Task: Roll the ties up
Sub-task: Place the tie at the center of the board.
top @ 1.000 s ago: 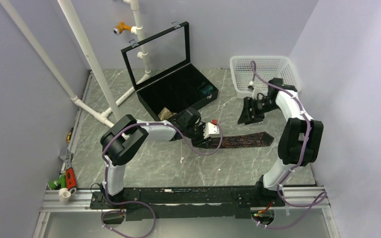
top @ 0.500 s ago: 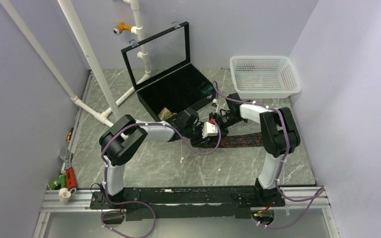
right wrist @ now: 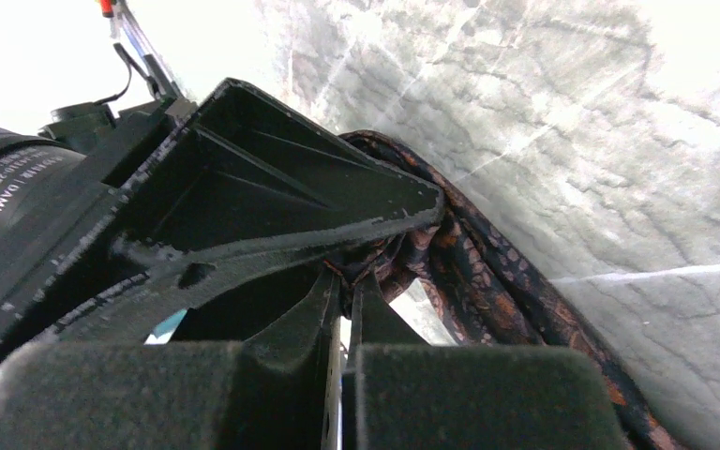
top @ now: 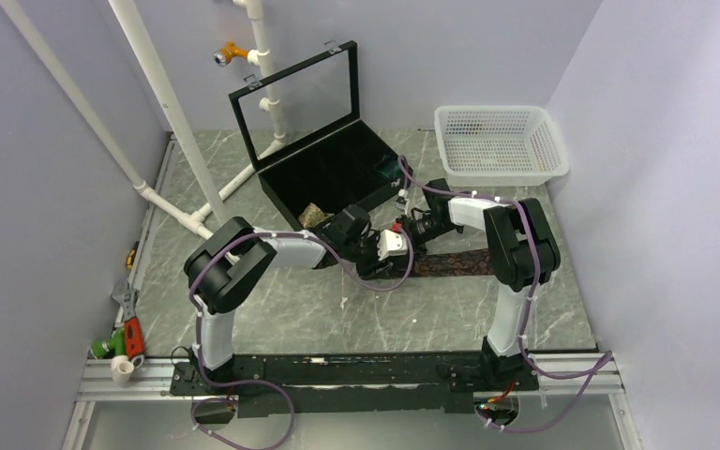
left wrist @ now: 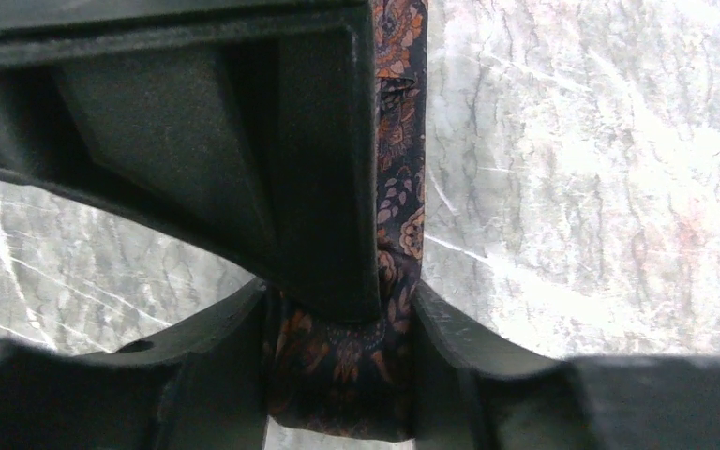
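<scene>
Grey marbled table (top: 319, 314). Far centre: black case (top: 333, 173), its glass lid (top: 295, 94) raised. Far right: white mesh basket (top: 544, 150). Left: white pipes (top: 164, 103), an orange fitting (top: 230, 53) behind them. Near left: red-handled tool (top: 132, 336).

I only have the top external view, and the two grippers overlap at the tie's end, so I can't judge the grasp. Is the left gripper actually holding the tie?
Observer: No. In the left wrist view the left gripper has the dark paisley tie just lying between its opening fingers.
Operator: And the right one?
Observer: Its wrist view shows the right gripper nearly closed, tie fabric bunched at its tips.
Operator: Any fold started?
Observer: Seemingly; beside those tips the tie lies in stacked layers.
</scene>
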Robot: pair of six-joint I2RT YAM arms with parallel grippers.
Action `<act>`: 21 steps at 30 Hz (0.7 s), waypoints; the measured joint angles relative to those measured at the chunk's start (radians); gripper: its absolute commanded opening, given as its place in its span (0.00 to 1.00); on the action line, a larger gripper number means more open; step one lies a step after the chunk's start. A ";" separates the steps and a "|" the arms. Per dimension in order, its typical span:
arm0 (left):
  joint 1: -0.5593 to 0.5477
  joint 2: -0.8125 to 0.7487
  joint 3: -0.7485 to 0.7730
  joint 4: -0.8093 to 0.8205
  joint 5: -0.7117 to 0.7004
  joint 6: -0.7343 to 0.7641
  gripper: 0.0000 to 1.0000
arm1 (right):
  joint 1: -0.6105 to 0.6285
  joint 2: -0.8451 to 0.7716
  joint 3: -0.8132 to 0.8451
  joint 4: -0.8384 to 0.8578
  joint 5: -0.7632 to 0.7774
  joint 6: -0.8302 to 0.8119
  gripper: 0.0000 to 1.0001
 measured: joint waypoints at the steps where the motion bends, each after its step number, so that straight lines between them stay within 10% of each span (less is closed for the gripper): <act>1: 0.003 -0.001 -0.004 0.008 0.000 0.000 0.67 | -0.002 0.002 0.000 -0.001 0.002 -0.008 0.00; 6: 0.031 -0.022 -0.051 0.057 0.029 -0.013 0.99 | -0.022 0.016 0.000 -0.020 0.018 -0.039 0.00; 21: 0.092 -0.137 -0.288 0.307 0.106 -0.061 0.99 | -0.036 0.021 0.020 -0.090 0.113 -0.076 0.00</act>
